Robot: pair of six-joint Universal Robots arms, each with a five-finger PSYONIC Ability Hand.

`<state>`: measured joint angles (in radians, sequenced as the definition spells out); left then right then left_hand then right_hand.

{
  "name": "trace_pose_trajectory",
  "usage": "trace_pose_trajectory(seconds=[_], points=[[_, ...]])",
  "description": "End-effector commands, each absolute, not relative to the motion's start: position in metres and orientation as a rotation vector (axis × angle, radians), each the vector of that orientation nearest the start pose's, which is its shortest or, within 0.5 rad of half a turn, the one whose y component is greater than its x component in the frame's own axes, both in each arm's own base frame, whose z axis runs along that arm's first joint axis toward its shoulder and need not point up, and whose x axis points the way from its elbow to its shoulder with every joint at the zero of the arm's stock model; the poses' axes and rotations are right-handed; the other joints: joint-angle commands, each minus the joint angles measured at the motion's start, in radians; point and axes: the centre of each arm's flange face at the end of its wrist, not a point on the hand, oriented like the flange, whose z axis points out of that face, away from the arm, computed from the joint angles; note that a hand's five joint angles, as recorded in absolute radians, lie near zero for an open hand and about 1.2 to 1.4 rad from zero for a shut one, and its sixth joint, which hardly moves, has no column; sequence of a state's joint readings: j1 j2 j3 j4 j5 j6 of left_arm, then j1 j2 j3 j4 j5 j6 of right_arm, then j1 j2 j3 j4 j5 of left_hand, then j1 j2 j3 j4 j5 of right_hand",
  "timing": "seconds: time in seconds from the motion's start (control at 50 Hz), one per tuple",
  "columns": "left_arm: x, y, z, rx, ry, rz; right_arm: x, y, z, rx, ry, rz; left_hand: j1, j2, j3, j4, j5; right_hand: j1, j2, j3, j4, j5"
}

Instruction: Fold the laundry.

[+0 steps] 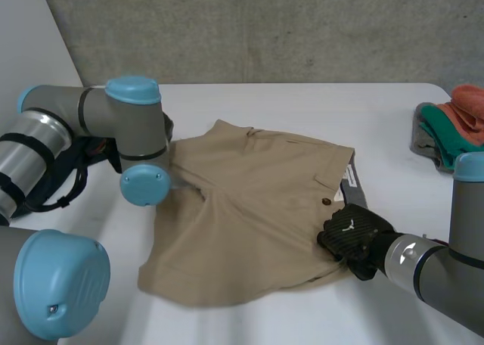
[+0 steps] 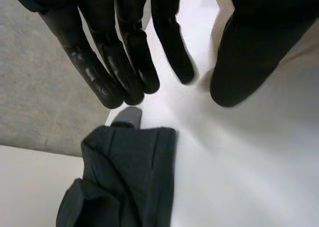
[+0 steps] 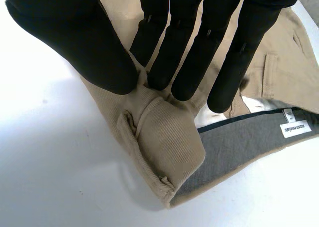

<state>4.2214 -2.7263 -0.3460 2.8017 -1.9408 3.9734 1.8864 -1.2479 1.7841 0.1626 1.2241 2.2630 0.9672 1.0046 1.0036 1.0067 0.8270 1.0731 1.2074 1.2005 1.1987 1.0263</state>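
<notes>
- The tan shorts [image 1: 249, 209] lie spread flat in the middle of the white tabletop [image 1: 302, 103], with the waistband towards the robot's right side.
- We see the right robot hand [image 1: 352, 235] at the near corner of the waistband, at the shorts' right edge.
- In the right wrist view, this robot hand's thumb [image 3: 75, 43] and fingers [image 3: 187, 48] pinch a bunch of the tan cloth between them. The corner is turned over there, so the grey inner lining and a white label show just beside the fingertips.
- The left robot hand [image 2: 124, 53] is spread, its fingers straight and apart from the thumb, and it grips nothing. It hangs over bare tabletop at the shorts' left edge.
- A dark garment [image 2: 124, 177] lies crumpled just beyond the left fingertips, near the tabletop's edge.
- A pile of clothes [image 1: 454, 125] in orange, green and grey sits at the tabletop's far right edge, well apart from the shorts.
</notes>
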Motion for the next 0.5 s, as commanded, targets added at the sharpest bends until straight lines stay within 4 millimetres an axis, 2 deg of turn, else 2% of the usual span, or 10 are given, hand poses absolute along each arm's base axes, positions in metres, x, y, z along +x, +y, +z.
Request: trace_pose_trajectory(seconds=[0.02,0.12,0.14,0.2,0.22,0.28,0.3,0.36,0.38,0.5], points=[[-0.326,-0.375,0.182,1.114,1.908,-1.612,0.240,-0.206,0.159,-1.710,2.139,-1.379,-0.736,-0.773,-0.772,-0.775,-0.770,0.323,0.189,0.196,0.198,0.195],[-0.314,-0.357,0.217,1.065,1.958,-1.658,0.244,-0.202,0.164,-1.693,2.126,-1.387,-0.793,-0.830,-0.829,-0.832,-0.827,0.323,0.189,0.196,0.198,0.195],[-0.309,-0.348,0.231,1.035,1.988,-1.679,0.246,-0.201,0.166,-1.680,2.123,-1.392,-0.793,-0.830,-0.829,-0.832,-0.827,0.323,0.189,0.196,0.198,0.195],[-0.299,-0.327,0.249,0.997,2.057,-1.703,0.248,-0.201,0.170,-1.648,2.123,-1.406,-0.786,-0.824,-0.823,-0.826,-0.821,0.323,0.189,0.196,0.198,0.195],[-0.293,-0.312,0.259,0.977,2.111,-1.721,0.248,-0.202,0.173,-1.615,2.133,-1.418,-0.708,-0.745,-0.744,-0.747,-0.742,0.323,0.189,0.196,0.198,0.195],[-0.283,-0.285,0.268,0.971,2.208,-1.723,0.250,-0.206,0.179,-1.556,2.155,-1.443,-0.628,-0.665,-0.664,-0.667,-0.662,0.323,0.189,0.196,0.198,0.195],[-0.276,-0.267,0.270,0.989,2.277,-1.703,0.250,-0.208,0.182,-1.508,2.174,-1.454,-0.546,-0.584,-0.583,-0.586,-0.580,0.323,0.189,0.196,0.198,0.195],[-0.266,-0.240,0.265,1.043,2.391,-1.646,0.250,-0.212,0.186,-1.433,2.204,-1.465,-0.437,-0.474,-0.473,-0.476,-0.471,0.323,0.189,0.196,0.198,0.195],[-0.261,-0.222,0.260,1.096,2.464,-1.600,0.250,-0.216,0.189,-1.383,2.222,-1.474,-0.373,-0.410,-0.409,-0.412,-0.407,0.323,0.189,0.196,0.198,0.195],[-0.247,-0.179,0.231,1.258,2.666,-1.417,0.250,-0.225,0.196,-1.231,2.266,-1.498,-0.161,-0.198,-0.197,-0.200,-0.195,0.323,0.189,0.196,0.198,0.195]])
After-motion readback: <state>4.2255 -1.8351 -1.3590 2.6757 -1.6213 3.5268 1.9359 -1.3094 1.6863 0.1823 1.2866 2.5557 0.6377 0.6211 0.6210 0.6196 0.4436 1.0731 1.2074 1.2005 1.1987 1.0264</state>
